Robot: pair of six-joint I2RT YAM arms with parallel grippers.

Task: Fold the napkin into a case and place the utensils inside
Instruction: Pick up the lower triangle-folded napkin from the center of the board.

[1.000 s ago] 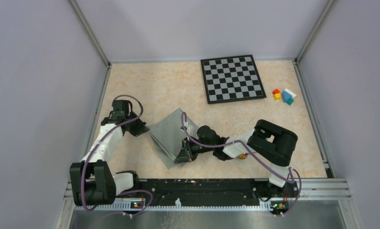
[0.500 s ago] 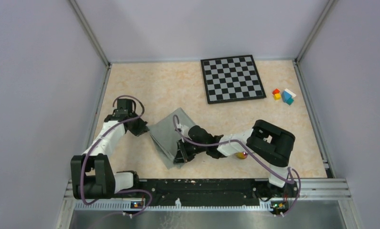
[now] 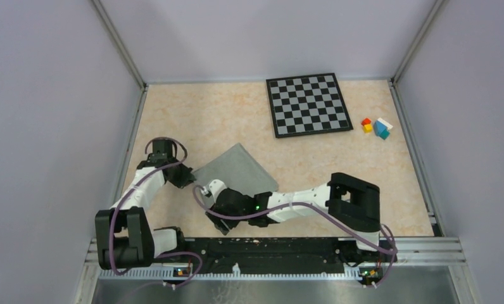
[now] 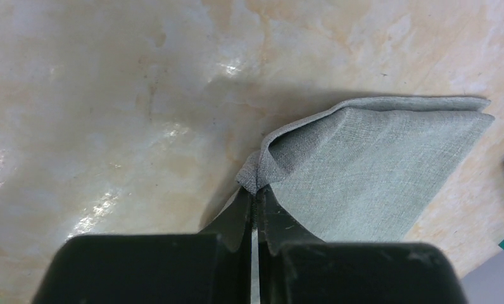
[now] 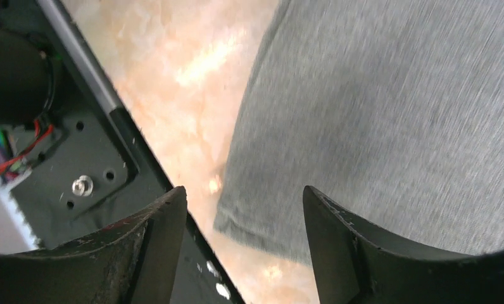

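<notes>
Two layers of the napkin (image 4: 376, 158) are pinched at one corner by the left fingers (image 4: 233, 221), closed tight. Over the cloth's near corner the right fingers (image 5: 154, 247) stand wide apart, gripping nothing. Napkin lies folded toward the bench's (image 3: 205, 114) near-left corner.

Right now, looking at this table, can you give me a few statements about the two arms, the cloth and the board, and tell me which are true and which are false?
1. The left gripper is shut on a corner of the napkin. True.
2. The right gripper is clamped on the napkin. False: its jaws stand open over the cloth's edge and hold nothing.
3. The napkin lies on the chessboard. False: it lies on the table, apart from the board.
4. A cluster of coloured blocks sits beside the chessboard, on the right arm's side. True.
</notes>
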